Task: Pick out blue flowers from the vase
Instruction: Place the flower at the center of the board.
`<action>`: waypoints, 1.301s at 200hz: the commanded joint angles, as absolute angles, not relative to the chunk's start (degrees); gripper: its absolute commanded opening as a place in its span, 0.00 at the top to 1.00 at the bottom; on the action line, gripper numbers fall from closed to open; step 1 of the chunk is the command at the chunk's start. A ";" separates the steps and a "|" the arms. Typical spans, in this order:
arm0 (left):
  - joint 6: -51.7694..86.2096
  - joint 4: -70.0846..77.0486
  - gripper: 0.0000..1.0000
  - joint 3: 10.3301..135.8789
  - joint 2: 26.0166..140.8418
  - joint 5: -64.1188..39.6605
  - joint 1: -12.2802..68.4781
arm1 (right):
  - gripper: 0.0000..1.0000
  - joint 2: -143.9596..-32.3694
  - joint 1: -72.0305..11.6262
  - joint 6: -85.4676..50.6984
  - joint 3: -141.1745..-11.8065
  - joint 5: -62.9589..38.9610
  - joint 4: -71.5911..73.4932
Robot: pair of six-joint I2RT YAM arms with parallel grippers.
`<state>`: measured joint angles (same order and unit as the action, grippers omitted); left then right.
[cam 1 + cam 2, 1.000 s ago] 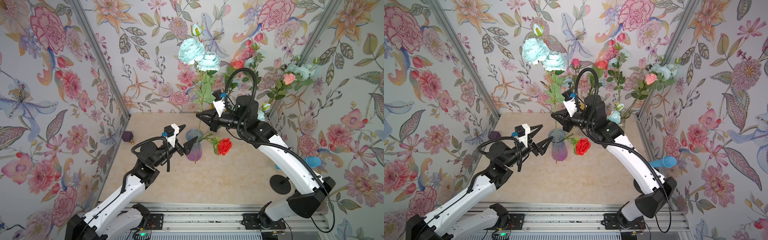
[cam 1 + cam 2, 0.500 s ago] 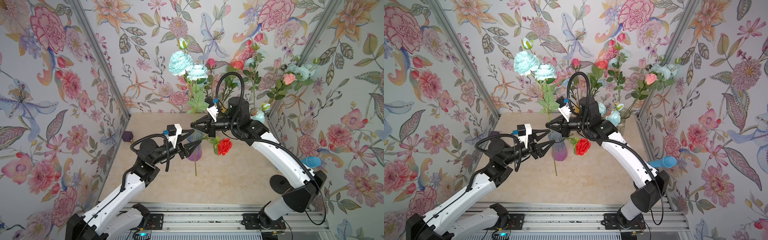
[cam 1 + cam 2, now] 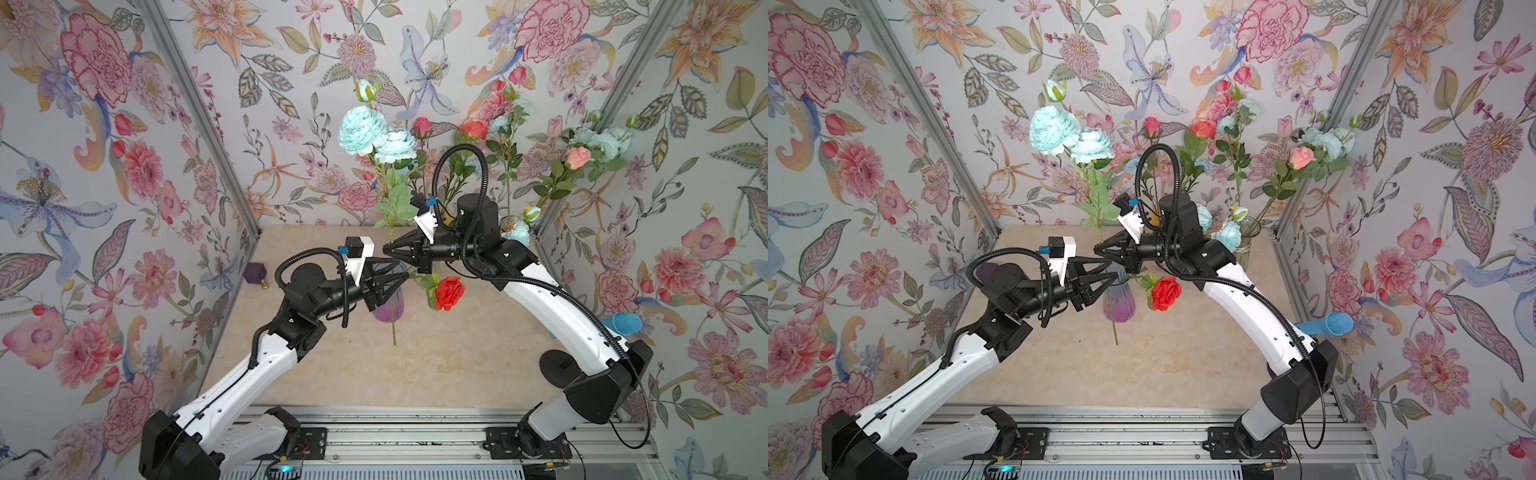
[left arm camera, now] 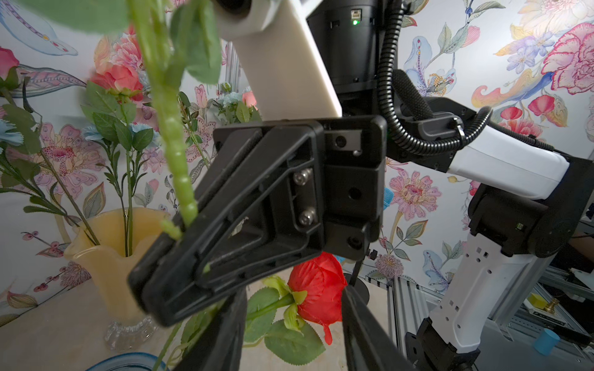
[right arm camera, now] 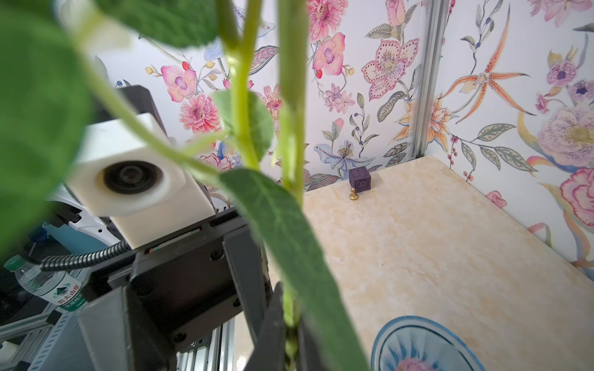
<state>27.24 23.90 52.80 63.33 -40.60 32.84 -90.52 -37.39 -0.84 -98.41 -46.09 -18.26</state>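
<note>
pinching the green stem of the blue flowers [image 3: 376, 137] between pressed-together right fingers [image 3: 385, 250], upright, out of the purple vase [image 3: 388, 309] and above the counter [image 3: 457, 365]. holding left fingers [image 3: 392, 286] spread just below, beside that stem, near the vase rim.

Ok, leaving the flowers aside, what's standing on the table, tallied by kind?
Vases: 3 (purple vase, yellow vase, clear glass vase)
Purple cube: 1
Gold pawn: 1
Blue microphone on its stand: 1
Total: 6
</note>
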 commanded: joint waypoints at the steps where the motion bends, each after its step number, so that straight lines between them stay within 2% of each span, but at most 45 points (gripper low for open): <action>1: 28.09 20.48 0.34 54.40 62.40 -38.35 32.52 | 1.00 -86.57 -38.33 0.10 -97.44 -45.03 -18.17; 14: 27.63 19.61 0.26 54.45 61.11 -37.61 32.48 | 1.00 -85.54 -38.23 0.42 -96.59 -43.86 -17.89; 22: 27.20 18.83 0.25 54.36 60.43 -37.03 32.43 | 1.00 -84.92 -38.15 0.60 -96.18 -43.30 -17.94; 42: 26.14 17.17 0.25 54.16 58.99 -35.04 32.18 | 1.00 -84.19 -37.92 0.77 -95.54 -43.05 -17.99; 86: 27.00 16.17 0.33 54.40 58.72 -33.87 31.55 | 1.00 -84.45 -40.75 1.51 -97.27 -43.67 -19.36; 126: 28.67 17.91 0.46 54.40 59.36 -36.89 31.59 | 1.00 -86.41 -43.10 3.28 -99.61 -42.39 -21.68; 149: 27.73 15.44 0.60 55.08 58.68 -36.48 31.47 | 1.00 -87.09 -43.30 3.58 -100.12 -38.63 -22.17; 158: 27.43 14.53 0.63 55.28 58.41 -36.28 31.47 | 1.00 -87.08 -43.30 3.56 -100.19 -37.46 -22.14; 166: 27.29 14.12 0.62 55.36 58.29 -36.30 31.44 | 1.00 -87.04 -43.30 3.60 -100.19 -36.68 -22.13; 184: 27.24 13.74 0.50 55.54 58.55 -36.51 31.53 | 1.00 -86.73 -43.25 3.59 -100.19 -35.18 -22.06; 204: 27.54 14.30 0.49 55.46 58.82 -36.83 31.51 | 1.00 -86.68 -43.20 3.43 -100.19 -34.21 -22.10; 229: 27.69 14.37 0.56 55.46 58.79 -36.74 31.48 | 1.00 -86.66 -43.19 3.34 -100.18 -34.36 -22.12; 260: 27.66 14.41 0.76 55.37 58.60 -36.30 31.52 | 1.00 -86.68 -43.32 3.43 -100.24 -34.80 -22.06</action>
